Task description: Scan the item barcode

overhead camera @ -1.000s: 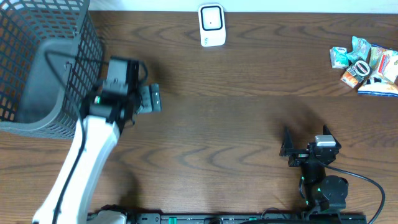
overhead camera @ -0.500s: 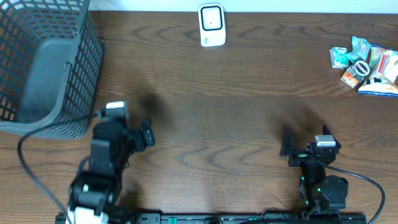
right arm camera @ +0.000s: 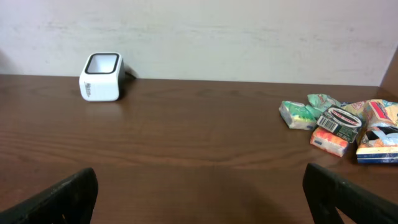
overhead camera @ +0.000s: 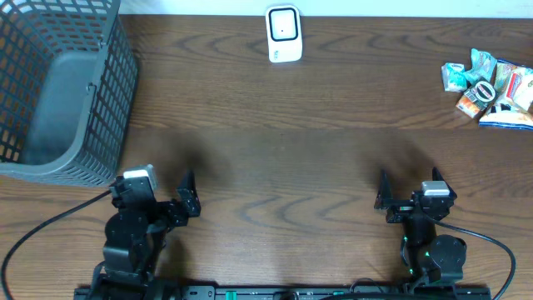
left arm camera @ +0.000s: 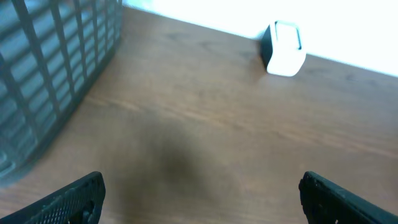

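- Both arms sit at the near edge of the wooden table, left one near-left, right one near-right, well apart from each other.
- Left gripper is released, jaws spread wide with nothing between them. In its wrist view the two dark fingertips show at the bottom corners with only bare wood in the gap.
- Right gripper is the same: wide open, gripping nothing, pointing toward the far edge.
- The stuff to scan is the pile of packets at the far right of the table, well away from both grippers. It's a loose heap of small snack-type wrappers, greenish, orange and blue ones touching or overlapping. From the right wrist view one packet has a dark label across it, but I can't read it.
- The barcode scanner is a little white box with a dark window, standing upright at the far edge, roughly mid-table. It's nowhere near the pile.
- A grey basket with lattice walls takes up the far-left corner. Its near wall is just beyond the left arm, not touching it as far as I can tell. The inside looks bare from overhead.
- A black cable trails off to the left from the left arm, and another one loops off to the right of the right arm.
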